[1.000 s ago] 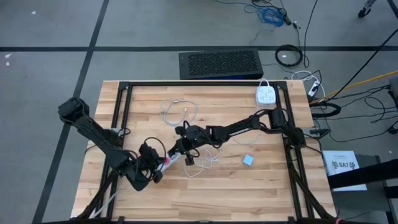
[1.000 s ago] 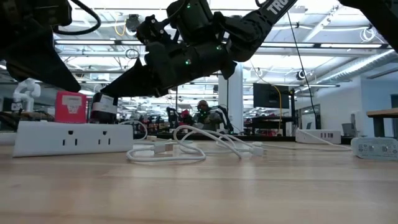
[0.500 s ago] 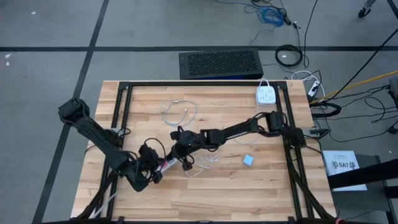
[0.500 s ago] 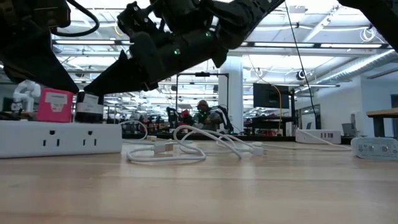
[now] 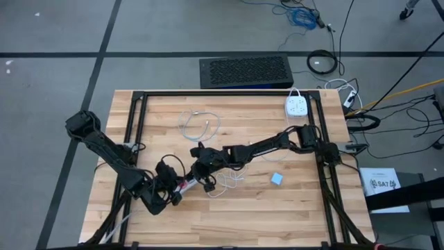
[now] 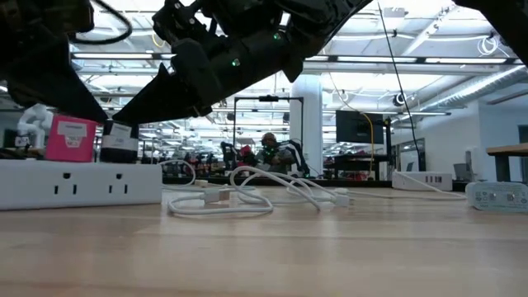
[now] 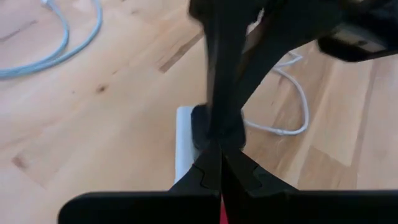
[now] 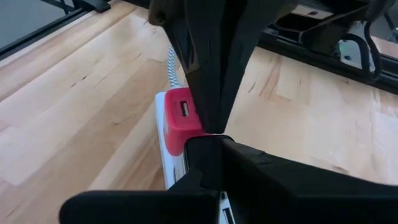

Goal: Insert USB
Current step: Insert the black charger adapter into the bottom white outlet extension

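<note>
As seen from above, shows both dark arms converging on a wooden table point(image 5: 291, 215) framed in black bars. Places the left hand point(image 5: 176, 189) toward 8 o'clock from the table's centre, clenched, fingertips pressed together in the left wrist view just beside the end of a white power strip point(image 7: 184, 142). Places the right hand point(image 5: 204, 176) immediately at 2 o'clock from the left one, likewise clenched, poised over the same strip. Shows neither hand pinching a plug between its closed fingers.

Locates the task's target, a red USB block point(image 8: 181, 116) with one open port facing up, on the end of the white power strip, directly ahead of the right hand's fingertips in the right wrist view. Shows a braided cable point(image 8: 173, 61) leading away from the block.

From table height, presents the strip with its socket faces at 9 o'clock, the block seated pink on top, and a coil of white cable point(image 6: 247, 196) lying loose on the boards near the centre.

Elsewhere on the table, marks a second loop of pale cable point(image 5: 200, 125) at 11 o'clock, a small blue square point(image 5: 277, 178) at 4 o'clock, and a round white socket hub point(image 5: 297, 106) at 1 o'clock near the frame. Beyond the far edge, at 12 o'clock, notes a black perforated box point(image 5: 246, 71) on the floor.
</note>
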Action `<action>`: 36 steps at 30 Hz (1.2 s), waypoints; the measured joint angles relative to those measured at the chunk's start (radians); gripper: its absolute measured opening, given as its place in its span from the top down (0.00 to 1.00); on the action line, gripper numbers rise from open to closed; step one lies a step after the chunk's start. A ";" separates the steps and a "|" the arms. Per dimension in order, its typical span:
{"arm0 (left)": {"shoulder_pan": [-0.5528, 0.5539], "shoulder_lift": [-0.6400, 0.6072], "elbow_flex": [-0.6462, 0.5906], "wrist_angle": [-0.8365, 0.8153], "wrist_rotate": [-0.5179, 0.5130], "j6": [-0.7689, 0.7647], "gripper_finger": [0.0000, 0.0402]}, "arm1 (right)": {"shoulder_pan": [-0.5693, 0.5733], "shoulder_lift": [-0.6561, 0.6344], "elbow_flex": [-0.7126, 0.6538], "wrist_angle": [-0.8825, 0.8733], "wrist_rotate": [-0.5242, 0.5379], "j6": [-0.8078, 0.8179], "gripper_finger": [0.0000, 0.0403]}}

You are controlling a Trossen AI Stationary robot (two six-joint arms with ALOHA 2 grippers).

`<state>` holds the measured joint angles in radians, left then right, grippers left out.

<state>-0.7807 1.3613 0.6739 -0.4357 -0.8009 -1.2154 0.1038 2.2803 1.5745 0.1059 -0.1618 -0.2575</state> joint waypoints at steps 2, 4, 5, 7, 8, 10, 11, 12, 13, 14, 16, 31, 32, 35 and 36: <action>0.000 -0.008 0.002 0.028 -0.012 0.027 1.00 | 0.005 0.000 0.000 0.002 0.003 -0.007 1.00; 0.004 -0.009 0.002 0.044 -0.014 0.043 1.00 | 0.009 0.000 0.000 0.011 0.003 -0.009 1.00; 0.009 -0.009 0.002 0.048 -0.014 0.044 1.00 | 0.010 0.001 0.000 0.015 0.003 -0.009 1.00; 0.020 -0.003 0.002 0.055 -0.006 0.044 1.00 | 0.012 0.002 0.003 0.011 0.003 -0.008 1.00; 0.025 0.001 0.003 0.055 -0.003 0.044 1.00 | 0.012 0.002 0.004 0.008 0.002 -0.007 1.00; 0.033 0.008 0.003 0.061 0.010 0.044 1.00 | 0.013 0.000 0.004 0.009 0.004 0.002 1.00; 0.035 0.013 0.001 0.068 0.017 0.044 1.00 | 0.014 -0.005 0.003 0.005 0.005 0.009 0.99; 0.036 0.018 -0.001 0.070 0.020 0.044 1.00 | 0.014 -0.007 0.003 0.003 0.005 0.018 0.99; 0.036 0.022 -0.001 0.069 0.021 0.044 1.00 | 0.014 -0.015 0.004 0.003 0.005 0.031 0.99; 0.036 0.023 -0.001 0.071 0.021 0.044 1.00 | 0.014 -0.022 0.003 0.001 0.006 0.043 0.98; 0.037 0.023 -0.002 0.079 0.025 0.044 1.00 | 0.014 -0.041 0.000 -0.009 0.007 0.061 0.97; 0.044 0.026 -0.005 0.188 0.046 0.166 1.00 | 0.016 -0.207 -0.002 -0.173 0.007 0.092 0.83; 0.047 0.026 -0.005 0.210 0.045 0.183 1.00 | 0.016 -0.228 -0.001 -0.203 0.007 0.092 0.84; 0.066 0.026 -0.005 0.245 0.056 0.215 1.00 | 0.014 -0.286 0.002 -0.352 0.010 0.092 0.89; 0.075 0.028 -0.005 0.245 0.069 0.226 1.00 | 0.014 -0.301 0.002 -0.408 0.025 0.093 0.91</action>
<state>-0.7059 1.3895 0.6689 -0.1909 -0.7322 -0.9897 0.1182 1.9797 1.5761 -0.3025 -0.1367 -0.1647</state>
